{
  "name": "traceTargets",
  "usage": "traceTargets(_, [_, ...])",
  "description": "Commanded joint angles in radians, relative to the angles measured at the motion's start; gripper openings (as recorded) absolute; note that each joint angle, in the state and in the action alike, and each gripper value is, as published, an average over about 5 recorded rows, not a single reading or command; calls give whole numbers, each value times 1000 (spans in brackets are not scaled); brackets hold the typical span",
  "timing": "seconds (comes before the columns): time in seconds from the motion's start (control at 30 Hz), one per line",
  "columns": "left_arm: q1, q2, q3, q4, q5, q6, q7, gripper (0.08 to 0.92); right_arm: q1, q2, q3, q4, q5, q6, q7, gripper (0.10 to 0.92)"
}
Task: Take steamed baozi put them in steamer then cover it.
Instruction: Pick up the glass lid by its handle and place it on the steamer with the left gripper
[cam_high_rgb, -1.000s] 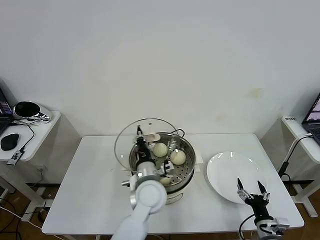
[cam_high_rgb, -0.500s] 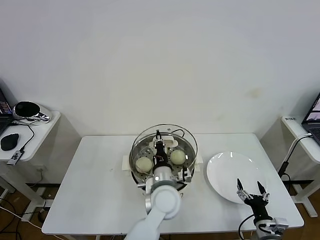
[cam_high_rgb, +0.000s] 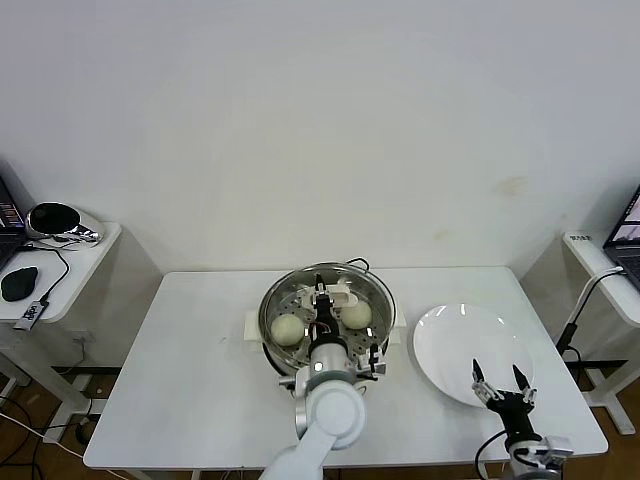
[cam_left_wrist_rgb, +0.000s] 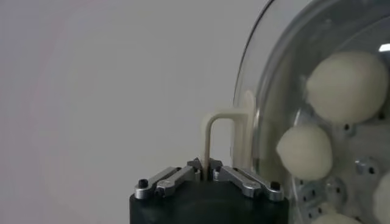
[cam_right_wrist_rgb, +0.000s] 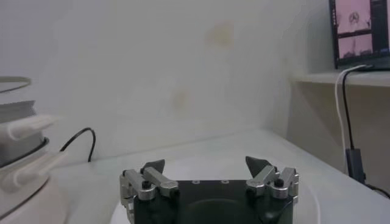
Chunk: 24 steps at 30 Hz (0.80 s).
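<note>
The left pincer (cam_left_wrist_rgb: 207, 170) is closed tight on the cream-coloured oblong handle (cam_left_wrist_rgb: 226, 139) of the cover (cam_high_rgb: 327, 312), its two fingers pinching one thin leg of the handle's loop between them. In the head view the left pincer (cam_high_rgb: 322, 300) sits over the middle of the steamer (cam_high_rgb: 275, 350), with the left arm reaching in from the near edge of the counter (cam_high_rgb: 190, 380). The cover, a round clear glass lid with a metal rim, lies about level over the steamer's mouth and lines up with its rim; whether it rests fully on the rim cannot be told. Through the glass two steamed baozi (cam_high_rgb: 287, 329) show in the head view, smooth and cream-white, one on each side of the pincer, lying on the perforated metal tray. The left wrist view shows more of the buns (cam_left_wrist_rgb: 349, 86) behind the glass, with the tray's holes between them. The steamer stands near the middle of the counter, a white side handle (cam_high_rgb: 252, 328) sticking out on its left. The right pincer (cam_high_rgb: 503, 385) is wide open and holds nothing; it hangs over the near edge of the flat white plate (cam_high_rgb: 455, 340), well apart from the steamer. In the right wrist view the right pincer's (cam_right_wrist_rgb: 209, 170) fingers stand spread above the plate.
</note>
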Motion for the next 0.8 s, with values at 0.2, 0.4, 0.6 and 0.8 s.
traceTargets(0.2, [3,-3,-11,27,11,41,2,139,2,3,-1,-8,-5,3,-1,823])
traceTargets(0.4, [2,-3,-14,36,9,40,-6,139,3,0,-2,-9,-5,3,-2,823])
traceTargets(0.6, [11,-3,-20,43,5,38,-31,139,2,0,-2,-8,-6,3,-2,823])
traceTargets(0.8, [22,-2,-20,42,0,37,-36,139,1,-1,-1,-7,-6,3,-2,823])
